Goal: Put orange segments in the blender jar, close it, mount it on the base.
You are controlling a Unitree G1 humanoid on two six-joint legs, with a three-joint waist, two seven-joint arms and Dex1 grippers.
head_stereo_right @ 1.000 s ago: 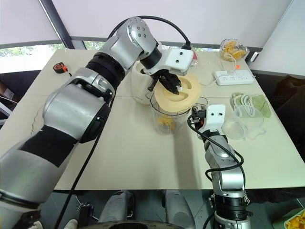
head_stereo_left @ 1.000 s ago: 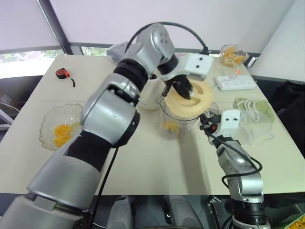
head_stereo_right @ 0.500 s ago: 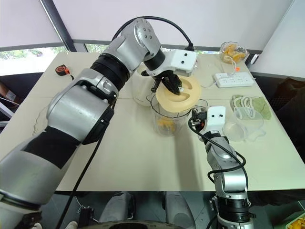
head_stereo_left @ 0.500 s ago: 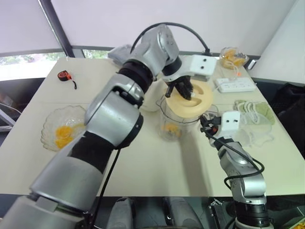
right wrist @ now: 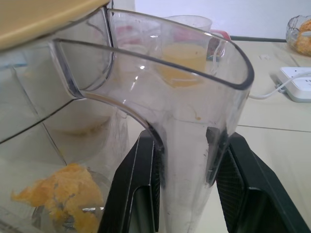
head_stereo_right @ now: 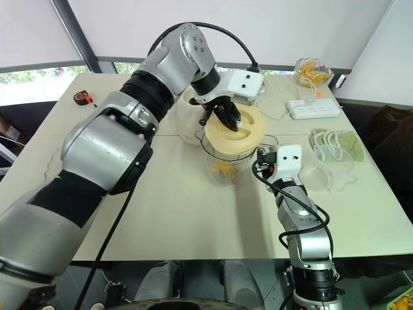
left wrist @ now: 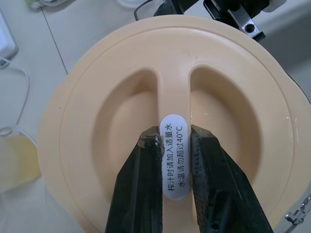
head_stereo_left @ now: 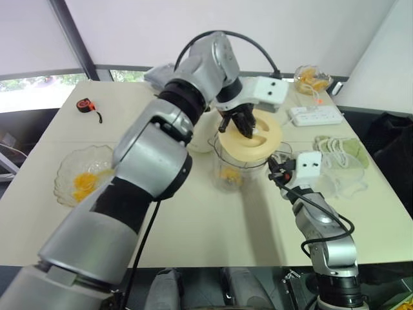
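On the table (head_stereo_left: 193,213), seen from the head views, the blender jar (head_stereo_left: 237,165) stands just in front of the base (head_stereo_right: 188,123), orange segments (head_stereo_left: 231,173) lying at its bottom. The cream lid (head_stereo_left: 251,135) sits on the jar's mouth, the left tool (head_stereo_left: 242,124) clamped on its ridge. Seen from the left wrist, both fingers (left wrist: 141,184) pinch that labelled central ridge. Seen from the right wrist, the right tool (right wrist: 187,194) grips the jar's handle (right wrist: 187,145).

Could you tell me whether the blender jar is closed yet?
Not fully: the lid sits tilted on the blender jar, pinched by the left gripper; a gap shows at the rim.
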